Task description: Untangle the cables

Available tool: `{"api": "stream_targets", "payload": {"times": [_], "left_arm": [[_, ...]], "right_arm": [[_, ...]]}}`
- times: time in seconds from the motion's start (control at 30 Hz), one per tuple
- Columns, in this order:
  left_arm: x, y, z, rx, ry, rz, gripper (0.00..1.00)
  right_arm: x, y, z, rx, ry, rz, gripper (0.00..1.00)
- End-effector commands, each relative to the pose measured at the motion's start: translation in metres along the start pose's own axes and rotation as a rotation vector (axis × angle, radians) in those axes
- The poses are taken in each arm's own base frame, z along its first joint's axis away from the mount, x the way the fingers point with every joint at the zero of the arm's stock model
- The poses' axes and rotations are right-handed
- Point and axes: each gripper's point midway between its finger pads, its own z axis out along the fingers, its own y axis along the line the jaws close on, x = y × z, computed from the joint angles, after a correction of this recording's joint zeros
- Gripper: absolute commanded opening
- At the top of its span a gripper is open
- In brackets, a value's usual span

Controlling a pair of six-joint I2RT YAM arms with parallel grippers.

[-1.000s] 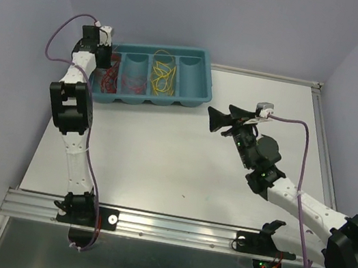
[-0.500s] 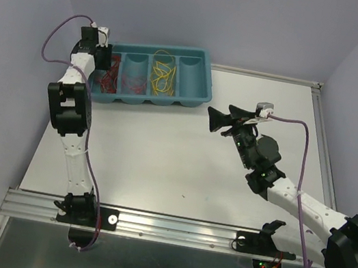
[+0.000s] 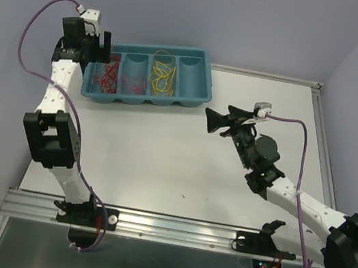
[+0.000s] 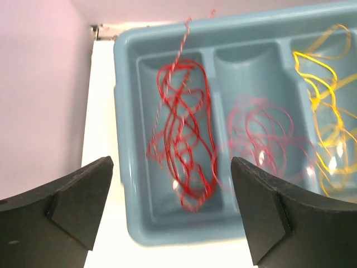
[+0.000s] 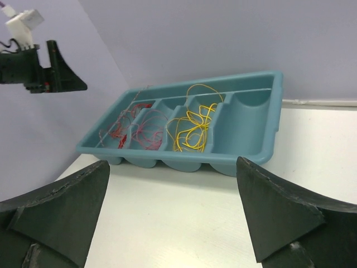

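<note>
The cables lie in a teal divided tray (image 3: pixel 203 76) at the back left. Red loops (image 3: pixel 108 74) fill its leftmost compartment, paler red ones (image 3: pixel 134 83) the second and yellow ones (image 3: pixel 163 76) the third. My left gripper (image 3: pixel 91 50) hangs open above the tray's left end. In the left wrist view the red cables (image 4: pixel 184 134) lie below the open left gripper (image 4: pixel 172 167), with nothing between its fingers. My right gripper (image 3: pixel 210 121) stands open over the table, right of the tray. It (image 5: pixel 173 167) faces the yellow cables (image 5: pixel 192 128) from a distance.
The tray's rightmost compartment (image 3: pixel 191 74) holds nothing. A purple wall stands close on the left (image 3: pixel 9 76), and a metal rail (image 3: pixel 169 226) runs along the near edge. Thick purple cords (image 3: pixel 302 163) trail along both arms.
My left gripper has opened and pulled up and to the left, off the tray's leftmost compartment, where the red cables now show uncovered. The right arm has hardly moved.
</note>
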Motion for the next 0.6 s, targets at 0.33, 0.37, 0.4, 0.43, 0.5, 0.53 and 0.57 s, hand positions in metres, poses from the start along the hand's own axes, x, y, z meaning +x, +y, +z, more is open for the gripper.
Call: {"api": "stream_targets", "payload": {"times": [0.33, 0.37, 0.4, 0.43, 0.5, 0.53, 0.57], "left_arm": [[0.043, -0.035, -0.196, 0.010, -0.544, 0.042, 0.99], [0.069, -0.045, -0.188, 0.056, -0.507, 0.056, 0.99], [0.078, -0.049, -0.190, 0.073, -0.508, 0.074, 0.99], [0.086, -0.051, -0.190, 0.082, -0.507, 0.095, 0.99], [0.102, -0.054, -0.191, 0.088, -0.506, 0.098, 0.99], [0.106, -0.054, -0.192, 0.086, -0.510, 0.099, 0.99], [0.104, -0.053, -0.199, 0.078, -0.542, 0.103, 0.99]], "right_arm": [[-0.049, -0.024, -0.078, 0.072, -0.141, -0.018, 1.00], [-0.040, -0.033, -0.084, 0.108, -0.125, -0.020, 1.00], [-0.039, -0.036, -0.090, 0.117, -0.122, -0.022, 1.00], [-0.032, -0.042, -0.095, 0.141, -0.097, -0.026, 1.00], [-0.028, -0.048, -0.107, 0.157, -0.098, -0.019, 1.00], [-0.021, -0.051, -0.111, 0.161, -0.082, -0.016, 1.00], [-0.020, -0.051, -0.115, 0.155, -0.086, -0.012, 1.00]]}}
